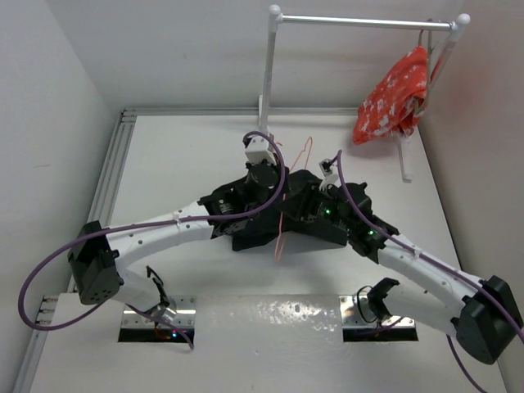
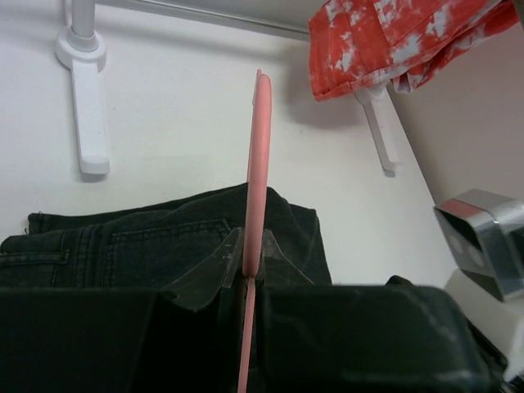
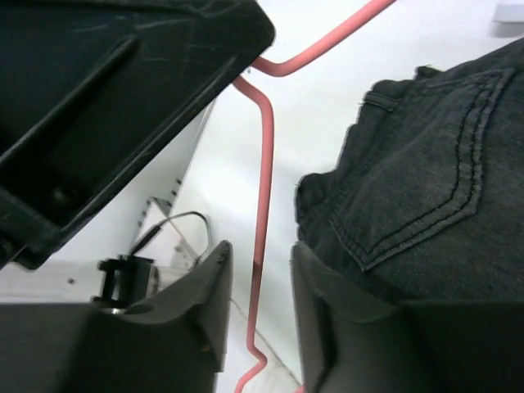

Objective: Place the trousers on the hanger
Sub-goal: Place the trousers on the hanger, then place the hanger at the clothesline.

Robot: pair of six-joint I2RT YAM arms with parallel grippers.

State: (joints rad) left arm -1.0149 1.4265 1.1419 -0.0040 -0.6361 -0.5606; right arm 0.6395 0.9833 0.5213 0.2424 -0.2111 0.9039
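The pink hanger (image 1: 279, 239) stands on edge over the black trousers (image 1: 255, 237), which lie bunched in the middle of the table. My left gripper (image 2: 250, 254) is shut on the hanger (image 2: 256, 155), whose bar rises straight up from the jaws, with the trousers (image 2: 123, 246) just beyond. My right gripper (image 3: 260, 270) is open, its fingers standing either side of the hanger wire (image 3: 264, 164) without touching it. The trousers' back pocket (image 3: 426, 180) lies against its right finger. Seen from above, both grippers (image 1: 274, 187) (image 1: 298, 206) meet over the dark heap.
A white rail stand (image 1: 270, 74) rises at the back of the table, and a red-and-white patterned cloth (image 1: 393, 98) hangs at its right end. In the left wrist view the stand's feet (image 2: 86, 106) rest on the table behind the trousers. Walls close in left and right.
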